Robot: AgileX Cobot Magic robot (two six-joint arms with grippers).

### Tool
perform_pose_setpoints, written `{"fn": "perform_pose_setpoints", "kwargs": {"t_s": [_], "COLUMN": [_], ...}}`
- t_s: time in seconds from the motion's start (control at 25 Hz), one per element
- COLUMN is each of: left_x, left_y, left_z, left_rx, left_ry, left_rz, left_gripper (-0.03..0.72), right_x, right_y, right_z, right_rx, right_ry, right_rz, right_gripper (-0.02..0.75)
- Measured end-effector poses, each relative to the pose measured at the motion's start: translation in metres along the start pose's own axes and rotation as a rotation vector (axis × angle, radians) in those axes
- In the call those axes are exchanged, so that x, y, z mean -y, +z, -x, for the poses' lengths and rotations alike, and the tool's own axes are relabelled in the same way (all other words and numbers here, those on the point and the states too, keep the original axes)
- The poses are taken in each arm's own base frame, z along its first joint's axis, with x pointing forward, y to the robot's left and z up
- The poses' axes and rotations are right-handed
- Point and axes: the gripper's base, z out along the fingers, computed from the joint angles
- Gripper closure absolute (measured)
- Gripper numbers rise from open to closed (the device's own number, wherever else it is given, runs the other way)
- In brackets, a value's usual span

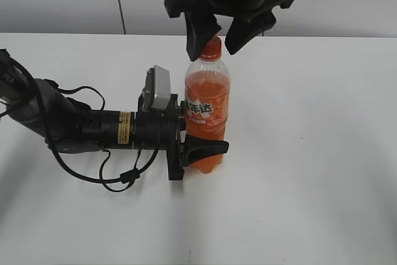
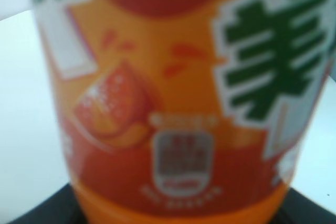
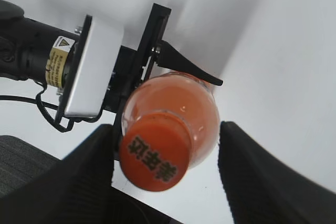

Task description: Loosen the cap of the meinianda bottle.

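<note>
The meinianda bottle is seen standing upright on the white table, near the table's middle in the exterior view. It is clamped low on its body by the left gripper, whose arm lies nearly flat along the table from the left; one black finger is wrapped across the front of the bottle below the label. In the left wrist view the frame is filled by the blurred orange label (small print unreadable at this focus). The right gripper is positioned above, fingers spread to either side of the cap. In the right wrist view a clear gap is recorded on the one side of the cap; contact on the other side possibly exists but cannot be confirmed.
</note>
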Motion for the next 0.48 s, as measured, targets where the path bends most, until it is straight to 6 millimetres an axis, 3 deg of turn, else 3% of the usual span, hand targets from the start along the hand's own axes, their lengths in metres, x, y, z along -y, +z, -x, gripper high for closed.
{"fn": "perform_pose_setpoints", "kwargs": {"t_s": [0.48], "left_x": [0.0000], "left_y": [0.0000], "left_z": [0.0000], "left_rx": [0.000], "left_ry": [0.000], "left_rz": [0.000], "left_gripper": [0.293], "right_x": [-0.0013], "right_y": [-0.0029], "right_z": [0.0013], "right_rx": [0.009], "right_ry": [0.000], "right_rz": [0.010], "right_gripper": [0.272]}}
